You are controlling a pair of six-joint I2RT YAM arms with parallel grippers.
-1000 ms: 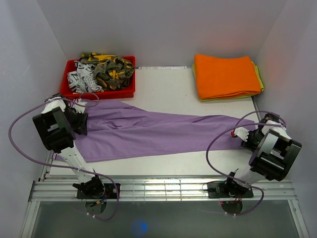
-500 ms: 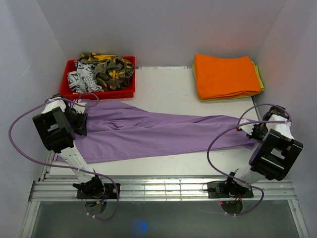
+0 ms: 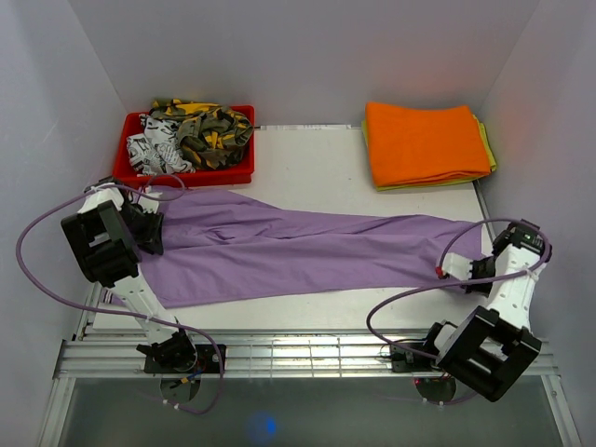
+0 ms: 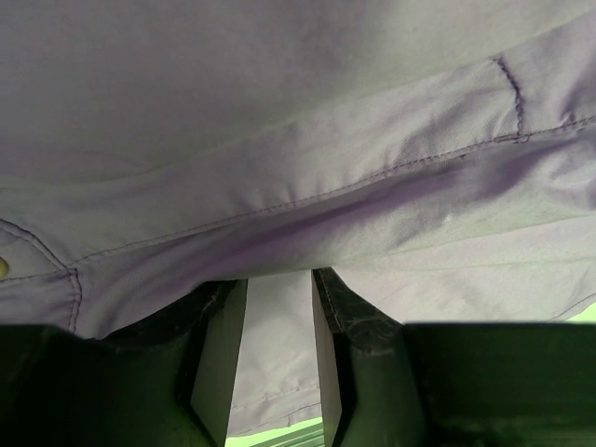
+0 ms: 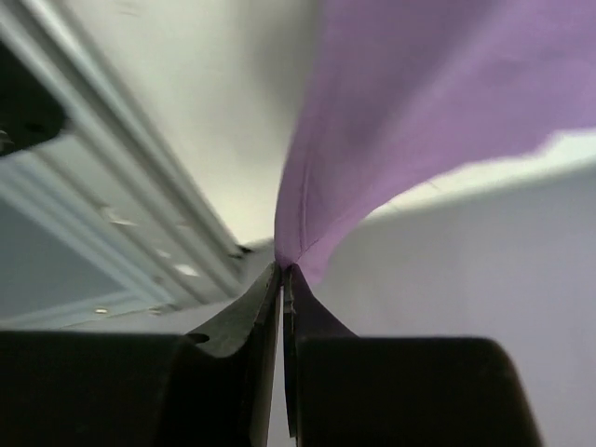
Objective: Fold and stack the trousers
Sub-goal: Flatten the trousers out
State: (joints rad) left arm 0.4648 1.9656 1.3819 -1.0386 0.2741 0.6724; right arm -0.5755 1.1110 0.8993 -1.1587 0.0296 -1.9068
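Lilac-purple trousers (image 3: 307, 250) of thin soft cloth lie stretched flat across the pale counter (image 3: 317, 158). The waist is at the left end and the leg ends are at the right. They sit nearer the arms than the red plastic bin (image 3: 182, 174) of patterned garments and the folded orange cloth stack (image 3: 424, 142).

The right pincer (image 5: 282, 270) is clenched on the edge of the cloth at the leg end, and its wrist view shows the fabric drawn up into a pinched ridge. The left pincer (image 4: 279, 279) sits at the waistband with its fingers standing apart. Cloth lies over and between them, so it looks released rather than gripping.

My reading is that this is the step of pulling the leg end straight and flat before the first fold. The next move calls for the left pincer to open wider at the waistband. Both ends could later rise together and one end could be carried over the other, keeping the slippery cloth taut and its edges in line.
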